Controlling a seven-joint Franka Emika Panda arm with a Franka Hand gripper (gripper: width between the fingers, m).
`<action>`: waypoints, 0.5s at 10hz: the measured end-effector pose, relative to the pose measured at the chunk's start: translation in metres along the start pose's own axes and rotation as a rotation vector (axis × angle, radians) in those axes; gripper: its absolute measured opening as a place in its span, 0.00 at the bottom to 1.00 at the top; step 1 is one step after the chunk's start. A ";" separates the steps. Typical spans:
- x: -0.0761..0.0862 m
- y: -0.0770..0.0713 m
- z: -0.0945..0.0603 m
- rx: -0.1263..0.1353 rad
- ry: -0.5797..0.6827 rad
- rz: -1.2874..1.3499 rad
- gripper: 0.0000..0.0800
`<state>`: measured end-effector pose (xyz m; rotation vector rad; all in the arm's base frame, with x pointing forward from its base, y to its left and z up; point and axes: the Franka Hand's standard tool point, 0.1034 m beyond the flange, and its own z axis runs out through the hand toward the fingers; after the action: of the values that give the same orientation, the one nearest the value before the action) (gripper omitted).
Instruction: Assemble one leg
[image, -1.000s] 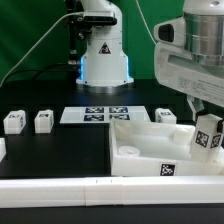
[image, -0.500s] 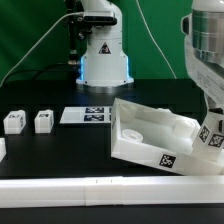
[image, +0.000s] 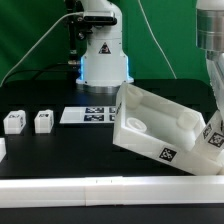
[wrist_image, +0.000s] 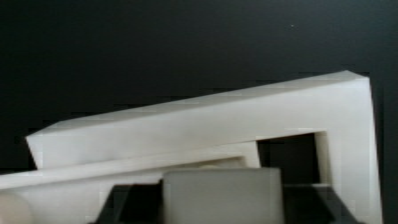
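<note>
My gripper (image: 214, 126) at the exterior view's right is shut on a leg (image: 211, 141), a small white block with black-and-white tags. The leg sits at the right corner of the large white tray-like piece (image: 150, 140). That piece is tilted, with its left end raised off the table. In the wrist view the leg (wrist_image: 222, 193) fills the gap between my dark fingers (wrist_image: 135, 203), and the tray piece (wrist_image: 214, 125) lies just beyond it. Where the leg meets the tray is hidden.
Two more legs (image: 13, 121) (image: 43, 121) stand at the exterior view's left, and a white piece is cut by the edge. The marker board (image: 92, 114) lies behind the tray. A long white bar (image: 100, 187) runs along the front. The robot base (image: 103, 55) stands at the back.
The tray piece lay flat a second ago. It has tipped up and swung round, its left end rising. My gripper, with the leg, has turned.
</note>
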<state>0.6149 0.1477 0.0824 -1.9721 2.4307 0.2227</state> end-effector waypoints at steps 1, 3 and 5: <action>0.000 0.000 0.000 0.000 0.002 -0.034 0.37; -0.001 0.001 0.002 -0.002 0.003 -0.042 0.37; -0.002 0.002 0.002 -0.003 0.003 -0.056 0.78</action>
<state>0.6134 0.1507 0.0804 -2.0394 2.3750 0.2223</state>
